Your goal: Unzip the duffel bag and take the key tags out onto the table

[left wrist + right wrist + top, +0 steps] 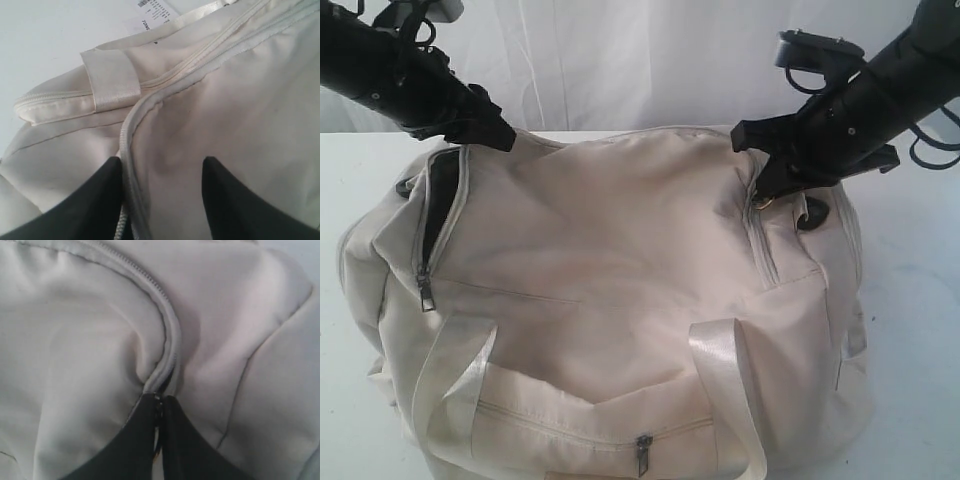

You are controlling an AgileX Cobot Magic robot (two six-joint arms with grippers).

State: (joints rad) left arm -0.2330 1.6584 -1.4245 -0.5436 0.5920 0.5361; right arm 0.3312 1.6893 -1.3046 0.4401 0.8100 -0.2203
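Duffel bag (pixel 610 250), one, touched by left gripper (pixel 503 138) and right gripper (pixel 160 399).

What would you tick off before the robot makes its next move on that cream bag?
1. Right tool gripping the zipper: ok, its fingers are shut on the zipper's end.
2. That zipper run open: not ok, the teeth are closed ahead of the tool.
3. Left tool steadying the duffel bag: cannot tell. It is open and straddles a seam, but whether it presses down is not visible.
4. Opening near the left tool: ok, a dark gap shows.
5. Key tags in sight: not ok, none visible in any view.
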